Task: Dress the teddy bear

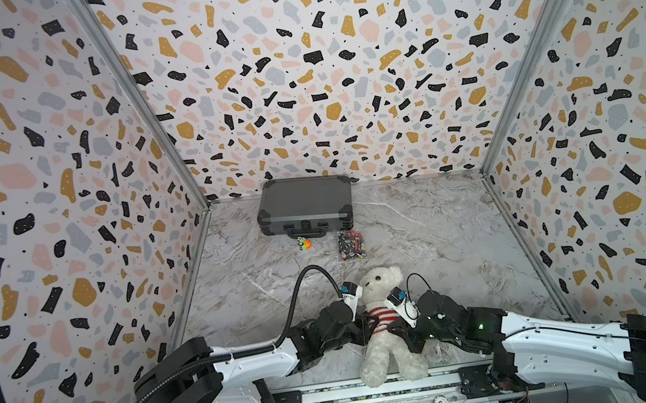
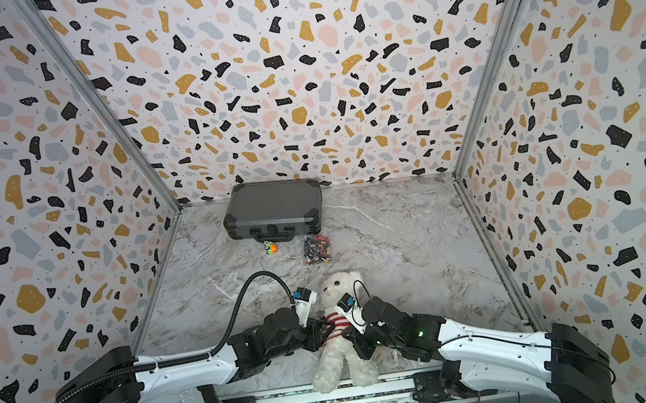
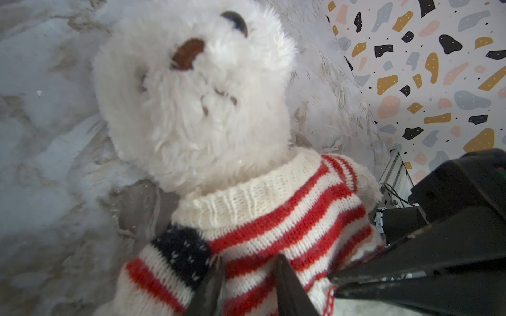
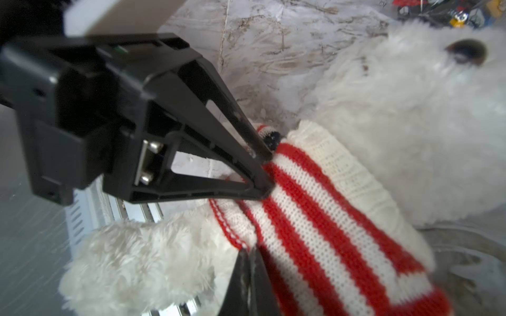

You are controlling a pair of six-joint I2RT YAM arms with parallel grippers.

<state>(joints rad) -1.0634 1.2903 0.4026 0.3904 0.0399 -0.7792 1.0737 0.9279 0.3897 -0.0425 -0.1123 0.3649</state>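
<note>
We see the teddy bear (image 1: 384, 352) lying on its back at the near edge of the marble surface (image 1: 422, 240), between both arms, head toward the grey case (image 1: 305, 204), which is well apart. It wears a red-and-white striped knit sweater (image 3: 273, 219) over its chest. Our left tool (image 4: 267, 172) is opening at the sweater. Our right tool (image 4: 247, 262) is closed, tips at the sweater's hem; we cannot tell whether knit is caught.
</note>
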